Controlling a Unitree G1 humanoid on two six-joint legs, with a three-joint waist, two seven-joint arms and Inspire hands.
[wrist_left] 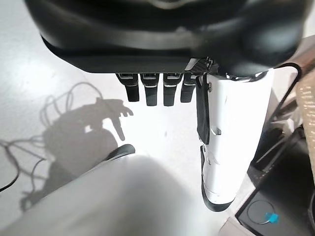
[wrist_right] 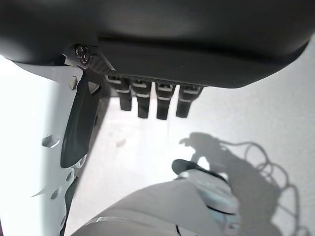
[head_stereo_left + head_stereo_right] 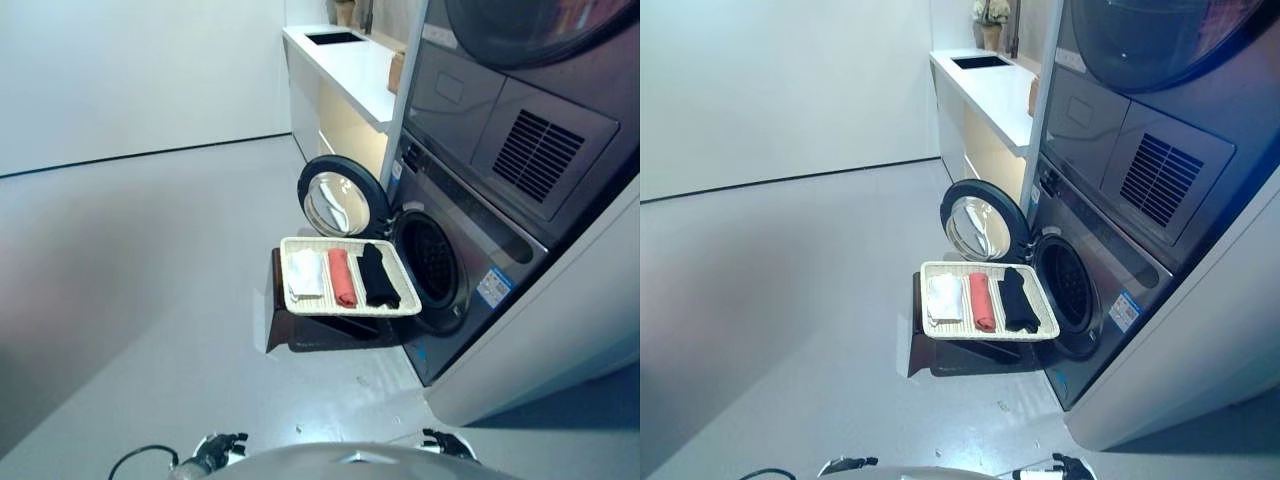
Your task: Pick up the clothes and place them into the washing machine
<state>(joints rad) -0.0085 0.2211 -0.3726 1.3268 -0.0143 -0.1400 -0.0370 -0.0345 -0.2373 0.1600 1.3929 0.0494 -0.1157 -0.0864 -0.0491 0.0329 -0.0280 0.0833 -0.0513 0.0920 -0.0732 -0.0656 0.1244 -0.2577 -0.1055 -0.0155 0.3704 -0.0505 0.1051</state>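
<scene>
I see three folded clothes, white [image 3: 305,272], red [image 3: 342,277] and black [image 3: 377,275], in a tray [image 3: 345,308] at 12 o'clock, beside the open washer [image 3: 432,262]. Both my hands, left [image 1: 155,91] and right [image 2: 152,101], hang relaxed and empty. Soft, light cloth: I'd pinch mid-fold.

You won't find any text you can read here. The washer [image 3: 470,290] carries a small blue-and-white sticker [image 3: 493,287] on its front, right of the drum opening, but its print is too small to make out. The dryer [image 3: 530,120] above it shows no legible marking.
</scene>
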